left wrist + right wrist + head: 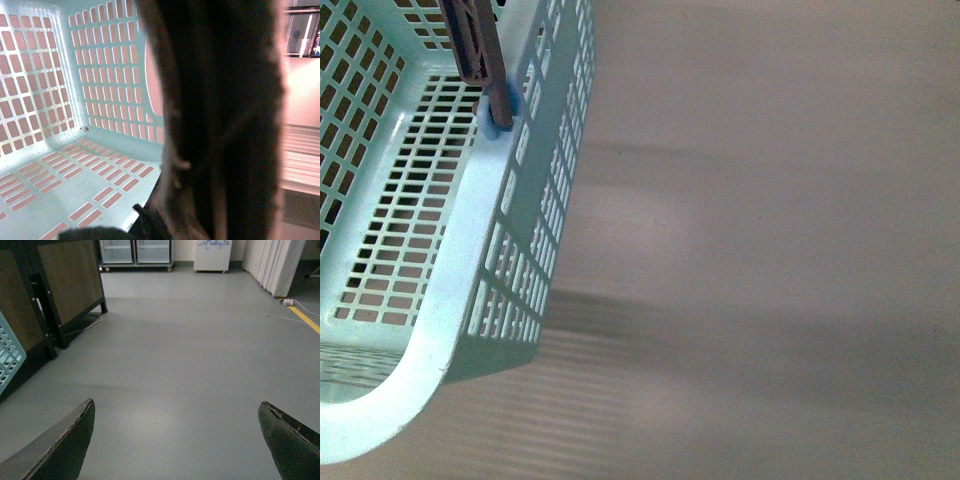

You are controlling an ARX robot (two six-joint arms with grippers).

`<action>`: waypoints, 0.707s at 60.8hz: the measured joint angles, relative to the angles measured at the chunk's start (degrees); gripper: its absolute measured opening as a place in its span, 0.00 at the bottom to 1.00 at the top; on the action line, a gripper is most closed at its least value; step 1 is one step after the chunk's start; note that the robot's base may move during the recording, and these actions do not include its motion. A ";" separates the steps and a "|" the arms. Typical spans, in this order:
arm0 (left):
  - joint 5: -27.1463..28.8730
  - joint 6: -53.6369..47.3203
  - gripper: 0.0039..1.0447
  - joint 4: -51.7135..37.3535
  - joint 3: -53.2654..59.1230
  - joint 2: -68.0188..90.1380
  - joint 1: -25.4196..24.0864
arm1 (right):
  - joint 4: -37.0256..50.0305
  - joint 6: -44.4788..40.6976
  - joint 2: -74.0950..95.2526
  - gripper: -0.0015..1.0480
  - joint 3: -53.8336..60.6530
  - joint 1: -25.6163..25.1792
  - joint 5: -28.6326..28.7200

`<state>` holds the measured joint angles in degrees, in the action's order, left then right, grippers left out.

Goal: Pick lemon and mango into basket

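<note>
Looking for writing, the only marks are blue scrawls on the top of a white cabinet (212,255) at the far wall in the right wrist view, too small to read. Beside it stand glass-door cabinets (135,251), and a white pleated curtain (272,262) hangs to the other side.

A grey floor (190,355) stretches smooth and bare, with a yellow line (306,319) along one edge and a white cable (280,316) lying near it. A black-framed stand with wood panels (65,275) rises at the side.

The basket (450,300) fills the left of the front view, seen from above. It is pale turquoise with slotted walls and floor, and its brown handle (470,40) hinges on a blue pivot (505,105) at the rim. Next to it lies a plain pale surface (770,250) crossed by soft shadow bands — floor or worktop, I cannot tell.

The right end effector (176,404) hangs over the floor with its dark fingers (65,445) spread wide apart and nothing between them.

The left wrist view looks into the basket's inside corner — a broad dark blurred shape (225,125) blocks the middle, so I cannot tell how the left end effector stands.
</note>
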<state>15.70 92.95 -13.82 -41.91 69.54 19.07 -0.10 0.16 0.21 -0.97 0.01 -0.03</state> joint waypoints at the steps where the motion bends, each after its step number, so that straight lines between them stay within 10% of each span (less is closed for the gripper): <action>1: 0.00 0.00 0.04 0.00 0.00 0.00 0.00 | 0.00 0.02 0.00 0.92 0.00 0.00 0.00; 43: 0.00 0.04 0.04 0.00 0.00 0.00 0.00 | 0.02 0.00 0.00 0.92 0.00 0.00 0.02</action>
<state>15.70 92.99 -13.82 -41.91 69.54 19.07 -0.08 0.16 0.21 -0.97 0.01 -0.01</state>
